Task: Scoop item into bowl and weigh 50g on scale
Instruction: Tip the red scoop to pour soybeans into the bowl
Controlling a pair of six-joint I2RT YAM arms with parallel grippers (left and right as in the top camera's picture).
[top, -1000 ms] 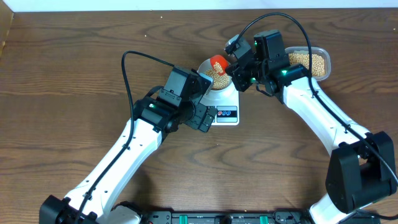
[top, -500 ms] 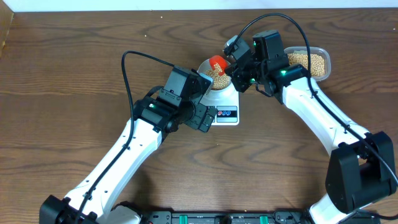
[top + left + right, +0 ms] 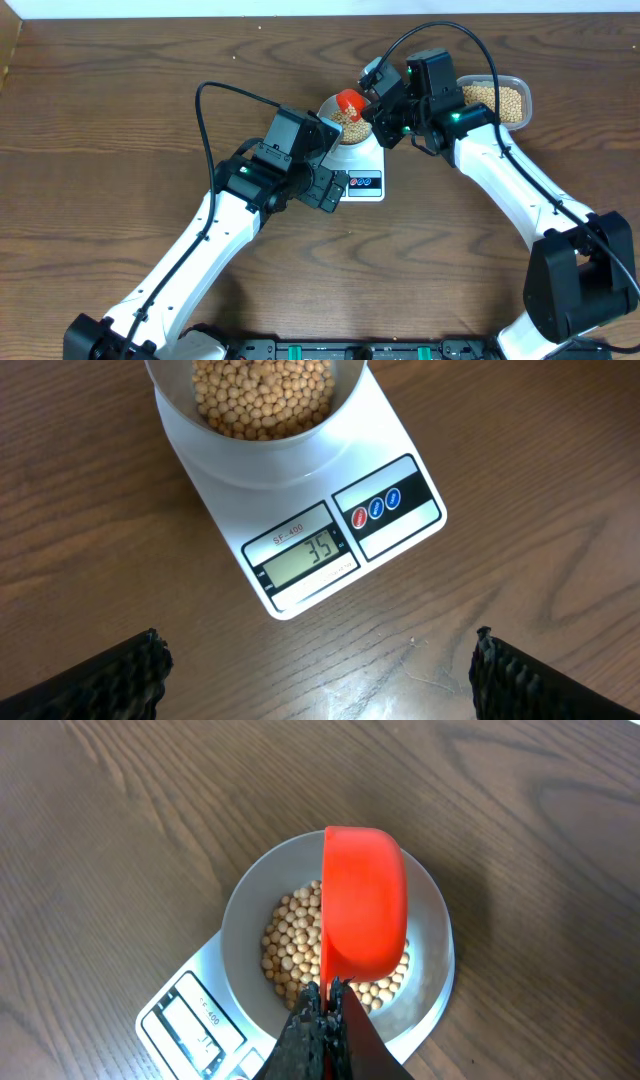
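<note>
Bowl [image 3: 236, 915] on scale [image 3: 400, 510] holds beans [image 3: 262, 395], display [image 3: 305, 552] reads 35 vs 50g, more needed; R gripper [image 3: 325, 995] clamps tipped scoop [image 3: 365, 900], L gripper [image 3: 318, 638] wide open.

There is one scale [image 3: 392, 432] with one display [image 3: 305, 555] and three round buttons [image 3: 376, 507], one bowl [image 3: 248, 910], one red scoop [image 3: 365, 900] and one clear tub [image 3: 524, 100], all on one wooden surface [image 3: 100, 150]. Two arms are in view, a left arm [image 3: 200, 250] and a right arm [image 3: 510, 170]. The beans [image 3: 262, 395], in bowl and tub, are too many to count.
</note>
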